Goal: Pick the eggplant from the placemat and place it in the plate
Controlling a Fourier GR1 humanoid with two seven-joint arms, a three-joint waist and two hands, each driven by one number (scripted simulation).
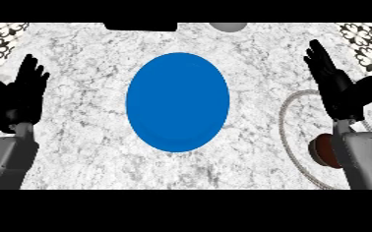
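In the head view, you are looking steeply down on a white marbled bench (87,69) with a blue plate (178,101) at its middle, nothing lying in it. Your left hand (23,96) shows at the view's left edge, fingers straight and pointing up the picture, holding nothing; its grey forearm runs down to the lower edge, and the plate sits well apart from it, off toward the middle of the bench. Your right hand (335,89) shows near the right edge, fingers likewise straight and spread a little, pointing up and slightly inward, with nothing between them. Just below that right hand, partly behind its wrist and grey forearm, you can see a dark reddish-brown rounded shape (323,151), which appears to be the eggplant; most of it is hidden by the forearm, so you cannot tell its full outline or whether the arm touches it. It lies inside the pale rope-like rim of a round placemat (289,142) whose curve loops from beside the right hand's palm down past the forearm. The plate is to the inner side of the right hand, apart from the placemat's rim. Beyond the plate's far side, a dark slab (140,26) and a grey rounded object (228,26) meet the top of the view.
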